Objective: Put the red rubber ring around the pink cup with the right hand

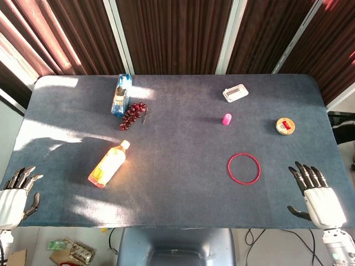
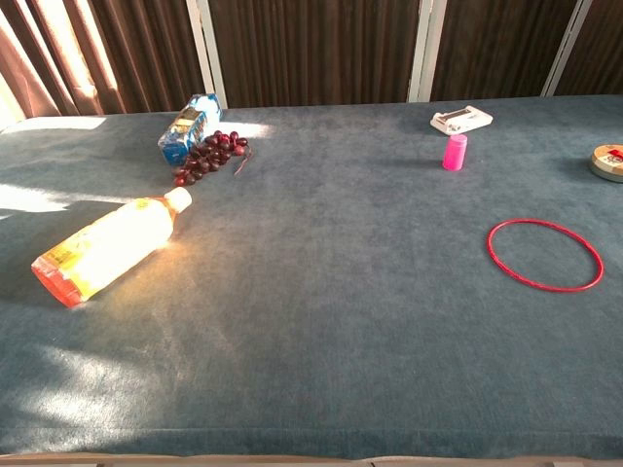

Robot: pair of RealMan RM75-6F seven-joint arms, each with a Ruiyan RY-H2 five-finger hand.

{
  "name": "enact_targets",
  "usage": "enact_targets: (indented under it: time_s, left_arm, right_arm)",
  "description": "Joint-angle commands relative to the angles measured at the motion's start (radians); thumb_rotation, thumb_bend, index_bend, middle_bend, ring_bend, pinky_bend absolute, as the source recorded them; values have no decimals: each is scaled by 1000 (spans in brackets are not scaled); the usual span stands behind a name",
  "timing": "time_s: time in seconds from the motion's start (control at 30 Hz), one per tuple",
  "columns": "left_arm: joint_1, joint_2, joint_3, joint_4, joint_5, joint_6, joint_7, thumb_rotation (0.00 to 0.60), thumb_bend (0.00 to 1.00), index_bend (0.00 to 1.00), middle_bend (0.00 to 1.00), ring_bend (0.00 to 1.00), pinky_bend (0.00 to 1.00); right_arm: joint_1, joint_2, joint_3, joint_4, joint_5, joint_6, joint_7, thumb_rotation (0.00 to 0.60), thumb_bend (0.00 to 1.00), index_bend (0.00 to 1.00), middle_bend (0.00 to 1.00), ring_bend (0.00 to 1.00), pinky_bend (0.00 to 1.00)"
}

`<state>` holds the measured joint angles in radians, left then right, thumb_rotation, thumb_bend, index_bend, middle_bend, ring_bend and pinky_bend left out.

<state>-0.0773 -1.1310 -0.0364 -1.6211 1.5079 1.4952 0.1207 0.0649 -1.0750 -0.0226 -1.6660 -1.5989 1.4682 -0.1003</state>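
A thin red rubber ring (image 1: 243,168) (image 2: 544,255) lies flat on the blue table, right of centre. Further back stands a small pink cup (image 1: 227,119) (image 2: 455,153), upright and apart from the ring. My right hand (image 1: 314,195) is held above the front right edge of the table, fingers spread and empty, to the right of the ring and a little nearer. At the front left edge my left hand (image 1: 18,194) is also open and holds nothing. Neither hand appears in the chest view.
An orange juice bottle (image 1: 108,163) (image 2: 107,245) lies on its side at the left. Dark grapes (image 1: 133,114) (image 2: 208,156) and a blue packet (image 1: 121,94) (image 2: 188,128) sit at the back left. A white holder (image 1: 235,92) (image 2: 460,120) and a round tin (image 1: 284,126) (image 2: 609,161) are at the right.
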Motion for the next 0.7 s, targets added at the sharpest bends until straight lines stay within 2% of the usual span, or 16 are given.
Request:
enact_targets:
  time_s: [0.03,0.4,0.47,0.53,0.63,0.7]
  left_arm:
    - [0,1,1,-1,0,0,0,600,520,259,107,69,282]
    - [-3,4,4,-4,1,-6,-2,600,521,263,109,69,283]
    - [-1,5,6,-7,3,-3,0,600,522,263,111,69,284]
    - [1,6,8,-9,9,3,-1,600,521,265,116,69,284]
    - [1,6,8,-6,12,5,-5,600,521,268,121,74,285]
    - [0,6,7,-6,7,1,-3,600,520,269,122,76,287]
  right_arm:
    - [-1,0,0,-1,-2,1,0,600,166,0,0,0,153]
    - [9,-3,6,11,0,-14,14,600,166,4,0,0,154]
    - [13,-12,8,24,-5,-15,21,600,166,28,9,10,181]
    - [20,-22,10,42,-16,-17,32,600,165,65,60,51,253]
    - [36,-38,16,69,-19,-32,61,600,167,160,238,230,465]
    - [48,-49,26,82,-9,-45,76,600,186,236,319,332,608]
